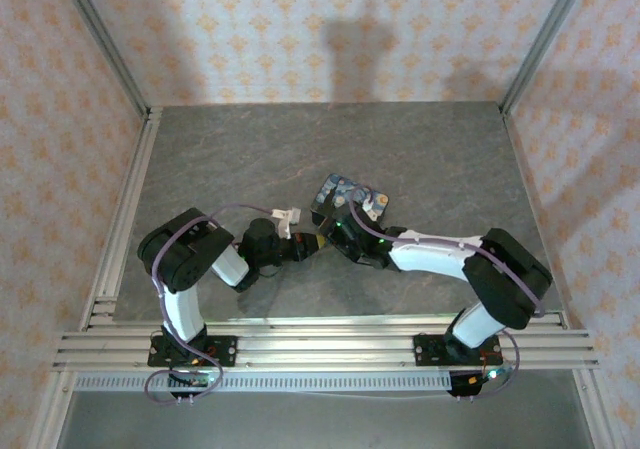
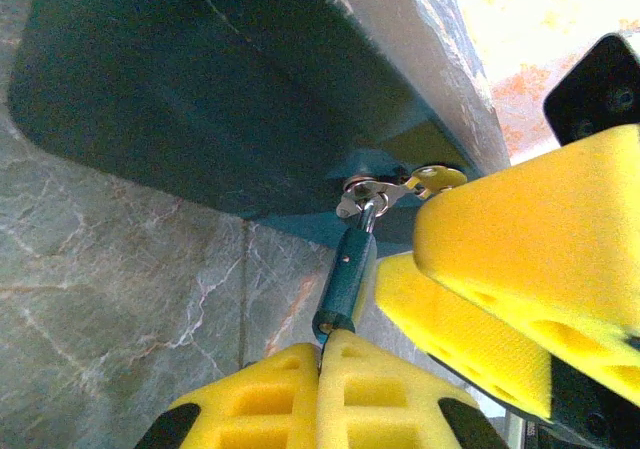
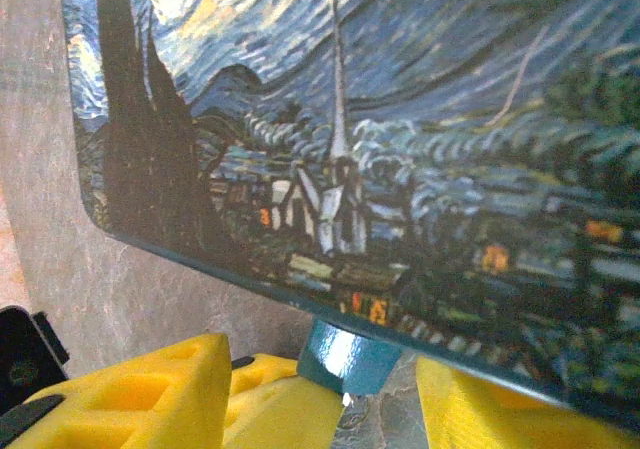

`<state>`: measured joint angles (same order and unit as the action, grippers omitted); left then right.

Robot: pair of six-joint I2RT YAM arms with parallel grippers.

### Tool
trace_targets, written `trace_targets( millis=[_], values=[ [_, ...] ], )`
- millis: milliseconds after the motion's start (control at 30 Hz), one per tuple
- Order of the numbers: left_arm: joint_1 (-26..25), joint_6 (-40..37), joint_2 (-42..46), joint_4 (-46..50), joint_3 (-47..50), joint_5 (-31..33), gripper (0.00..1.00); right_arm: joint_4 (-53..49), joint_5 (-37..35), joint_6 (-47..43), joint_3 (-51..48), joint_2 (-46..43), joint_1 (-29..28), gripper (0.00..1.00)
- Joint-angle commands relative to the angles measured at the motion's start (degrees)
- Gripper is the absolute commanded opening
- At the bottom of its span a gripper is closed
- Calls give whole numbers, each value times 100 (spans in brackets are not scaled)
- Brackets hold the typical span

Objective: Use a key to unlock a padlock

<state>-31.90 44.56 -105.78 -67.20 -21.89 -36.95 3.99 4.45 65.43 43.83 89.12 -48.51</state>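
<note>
The padlock (image 2: 345,277), a tiny blue body with a silvery loop (image 2: 368,209), hangs from the metal hasp (image 2: 375,187) of the painted box (image 1: 345,197). My left gripper (image 2: 322,354) is shut, its tips pressed against the padlock's bottom end. A thin sliver of the key (image 2: 328,337) shows at the seam between the tips and leads into the lock. My right gripper (image 1: 343,231) reaches in from the right, and its yellow fingers (image 2: 520,249) stand apart beside the padlock (image 3: 348,354). In the right wrist view bare table shows between the lock and the right-hand finger (image 3: 480,414).
The box's dark side wall stands behind the padlock, and its painted lid (image 3: 400,149) spans the right wrist view. Grey stone-patterned table (image 1: 250,159) lies around. Metal frame posts (image 1: 105,54) and patterned walls close in the sides and back.
</note>
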Motion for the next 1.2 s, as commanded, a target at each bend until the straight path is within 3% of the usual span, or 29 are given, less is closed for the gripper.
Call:
trace_targets(
  millis=[0, 567, 967, 1167],
  values=[
    [-35, -6, 162, 128, 89, 166, 0, 92, -190, 140, 37, 110, -54, 51],
    [-129, 62, 154, 111, 80, 172, 0, -49, -207, 234, 355, 527, -56, 46],
    [-141, -101, 329, 311, 150, 144, 0, -471, -381, 61, 536, 464, -54, 16],
    [-243, -628, 454, 457, 194, 285, 0, -855, -310, -73, 715, 300, -2, 0]
  ],
)
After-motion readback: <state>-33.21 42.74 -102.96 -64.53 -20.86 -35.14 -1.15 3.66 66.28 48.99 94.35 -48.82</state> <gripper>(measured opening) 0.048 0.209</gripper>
